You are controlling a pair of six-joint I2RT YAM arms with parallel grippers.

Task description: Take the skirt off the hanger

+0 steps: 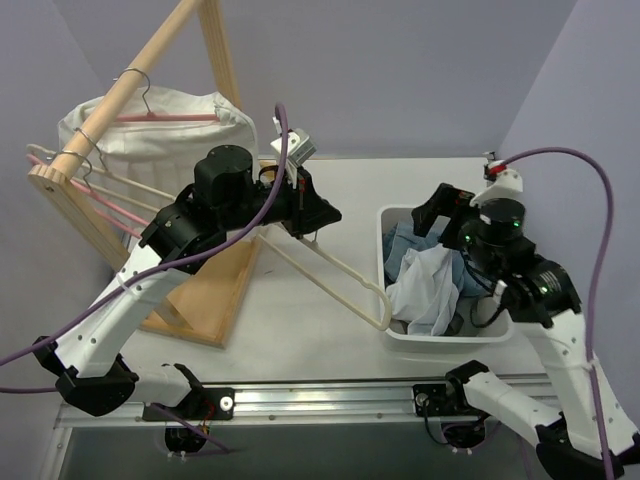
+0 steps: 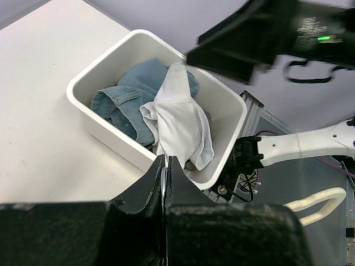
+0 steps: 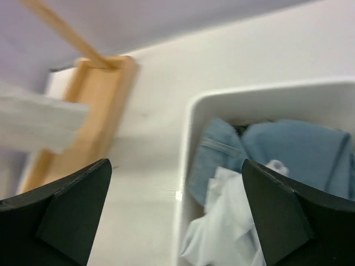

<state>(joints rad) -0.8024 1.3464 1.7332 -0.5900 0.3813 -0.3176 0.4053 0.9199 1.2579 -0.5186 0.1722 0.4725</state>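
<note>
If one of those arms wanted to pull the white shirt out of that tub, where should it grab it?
Probably the bunched fold along the middle of the white shirt, coming straight down from above. It lies heaped on top of the denim garment, and the walls of the tub block a sideways approach.

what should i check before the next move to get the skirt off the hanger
1. Skirt located: not ok. No dark grey skirt shows in any view.
2. Pink hanger located: ok. It hangs on the wooden rack with a white cloth on it.
3. Left end effector ready to grasp: not ok, it is shut.
4. Right end effector ready: ok, open above the bin.
5. Path between rack and bin: not ok. A cream hanger stretches across it.
6. Anything pinched by the left end effector: yes, the hook of the cream hanger.
</note>
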